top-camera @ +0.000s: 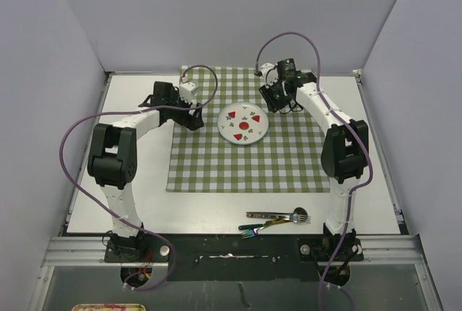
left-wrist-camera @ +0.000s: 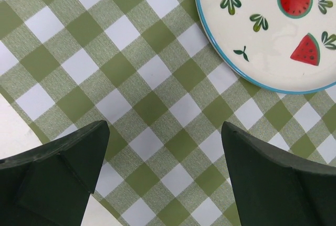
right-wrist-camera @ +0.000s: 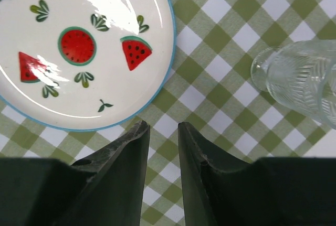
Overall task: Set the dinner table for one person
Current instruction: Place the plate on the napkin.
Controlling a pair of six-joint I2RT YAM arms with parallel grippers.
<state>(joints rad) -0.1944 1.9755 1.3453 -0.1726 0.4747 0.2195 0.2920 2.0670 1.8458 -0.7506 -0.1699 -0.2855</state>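
Dinner table: white top, carrying a green checked cloth that reaches its far edge.

Plate: watermelon pattern, on the far half of the cloth, midway between its side edges.

Left gripper: over the cloth, left of the plate, fingers wide apart, empty.

Right gripper: at the plate's right rim, fingers narrowly apart, nothing between them.

Glass: on the cloth, right of the plate; cannot tell whether upright.

Fork: on bare table by the near edge, right of centre.
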